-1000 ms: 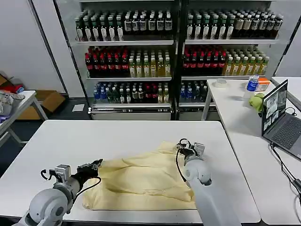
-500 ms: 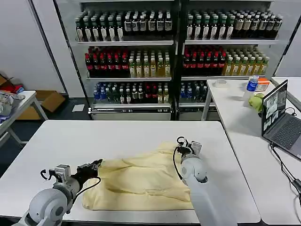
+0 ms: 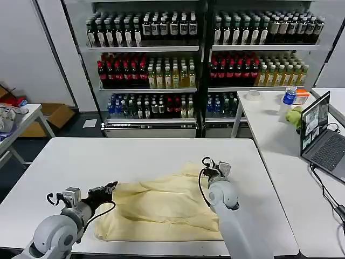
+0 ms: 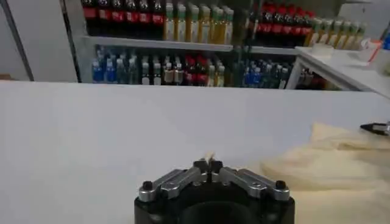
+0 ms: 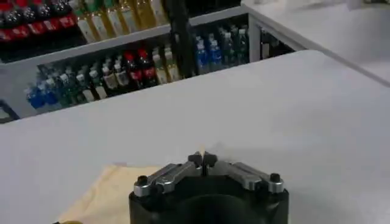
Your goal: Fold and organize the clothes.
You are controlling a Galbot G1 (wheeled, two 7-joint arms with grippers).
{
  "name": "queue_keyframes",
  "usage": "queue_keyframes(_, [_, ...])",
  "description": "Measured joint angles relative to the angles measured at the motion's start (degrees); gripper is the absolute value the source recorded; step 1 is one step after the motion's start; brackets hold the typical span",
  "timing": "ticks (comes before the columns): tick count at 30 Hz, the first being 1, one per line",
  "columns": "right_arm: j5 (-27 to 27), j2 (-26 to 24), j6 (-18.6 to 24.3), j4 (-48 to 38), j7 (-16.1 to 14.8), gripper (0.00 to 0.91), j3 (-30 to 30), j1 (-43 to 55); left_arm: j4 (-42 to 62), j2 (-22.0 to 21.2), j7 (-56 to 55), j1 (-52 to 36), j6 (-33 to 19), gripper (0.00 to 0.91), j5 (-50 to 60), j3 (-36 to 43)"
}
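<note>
Both our left hand and right hand pinch the clothes; thin grips could slip and spoil the fold.

The clothes are seen as soft, matt cream cloth, rumpled. The tabletop is smooth, matt white. Each pincer shows black plastic and brushed metal.
</note>
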Motion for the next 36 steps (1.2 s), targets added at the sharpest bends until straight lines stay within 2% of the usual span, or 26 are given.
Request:
queue_keyframes(15, [1.31,-6.58,-0.01,12.22,-3.42,0.0,1.78,-5.27,0.27,-0.5,0.36,0.28,0.0,0.01,-0.18,-0.33])
queue_keyframes(28, [-1.41,-12.01,0.01,22.21,-7.04,0.0,4.27,-13.1,-1.31,-0.32,0.84,2.09,0.0,0.01,-0.28,-1.66])
queue_keyframes(36, [-3.91,-13.12,0.43,26.76,-9.03,0.0,6.52,-19.34,-2.37,-0.93,1.04,4.04,-0.09,0.01,0.47,-2.31])
